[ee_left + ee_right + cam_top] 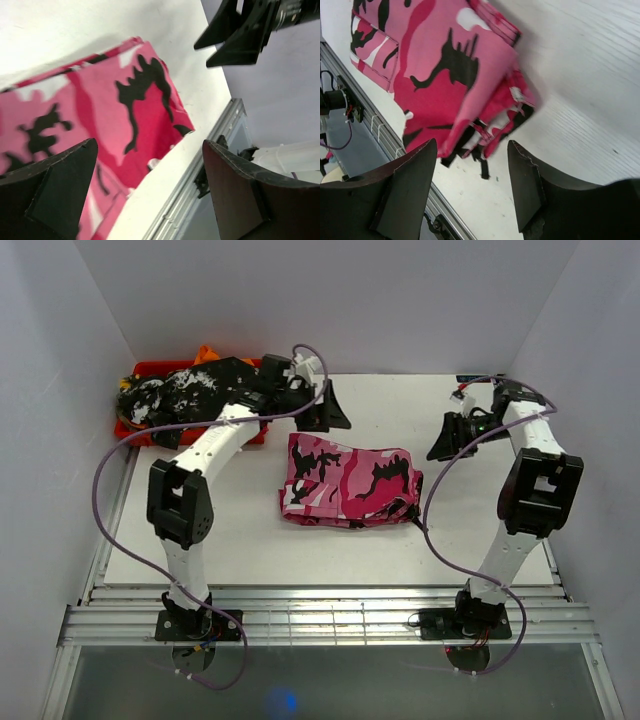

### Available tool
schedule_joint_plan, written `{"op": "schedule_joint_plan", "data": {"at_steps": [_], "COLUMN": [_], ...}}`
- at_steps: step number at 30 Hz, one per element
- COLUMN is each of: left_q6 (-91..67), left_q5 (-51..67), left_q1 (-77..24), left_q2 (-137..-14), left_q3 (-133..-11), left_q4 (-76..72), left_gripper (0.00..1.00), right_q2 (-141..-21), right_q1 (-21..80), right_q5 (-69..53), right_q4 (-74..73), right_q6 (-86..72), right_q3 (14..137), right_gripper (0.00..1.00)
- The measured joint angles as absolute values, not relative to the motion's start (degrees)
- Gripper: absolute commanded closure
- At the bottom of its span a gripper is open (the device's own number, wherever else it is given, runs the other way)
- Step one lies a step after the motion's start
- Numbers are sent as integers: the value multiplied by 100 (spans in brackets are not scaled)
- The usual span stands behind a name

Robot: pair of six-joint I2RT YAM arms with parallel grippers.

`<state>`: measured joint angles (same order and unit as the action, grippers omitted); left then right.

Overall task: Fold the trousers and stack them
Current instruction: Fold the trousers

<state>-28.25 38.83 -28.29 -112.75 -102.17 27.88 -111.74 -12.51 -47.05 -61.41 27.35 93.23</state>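
Resting folded on white table (250,530), trousers (350,480); left gripper (149,144) wide, right gripper (472,144) part open; walls (300,300) pale.

Left arm (215,440) and right arm (500,555): white, with black joints. A purple cable (97,485) loops along each. Left hand (150,145) and right hand (472,144) have flat black fingers (55,185).

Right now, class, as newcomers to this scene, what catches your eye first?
Folded hot-pink camouflage trousers lie at the centre of the white table. At the back left, a red bin holds a black-and-white mottled garment. The left gripper and the right gripper hang open, empty, near the pink pair.
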Motion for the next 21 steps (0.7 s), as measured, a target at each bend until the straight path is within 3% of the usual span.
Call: {"op": "schedule_joint_plan", "data": {"at_steps": [7, 17, 18, 20, 21], "left_q6": [-1614, -725, -696, -644, -637], "left_q5": [4309, 4718, 4720, 4720, 4720], "left_q1": [-2045, -2189, -2180, -2158, -2145], "left_q2": [-10495, -10060, -10060, -10060, -10060], "left_q3": [-9402, -8071, -7992, -7865, -7852], "left_q4": [3295, 3673, 3680, 3693, 3695], "left_gripper": [13, 17, 17, 17, 18], "right_q2": [-11137, -11251, -11286, -11485, -11590], "right_q1": [-62, 8, 23, 95, 128], "right_q5": [-4268, -3395, -3395, -3492, -3540], "right_q4": [-5542, -4781, -4775, -4777, -4786], "right_q6": [1951, 1347, 1345, 1374, 1374], "right_q3": [9212, 9026, 9024, 9026, 9026], "right_gripper": [32, 30, 32, 54, 54]}}
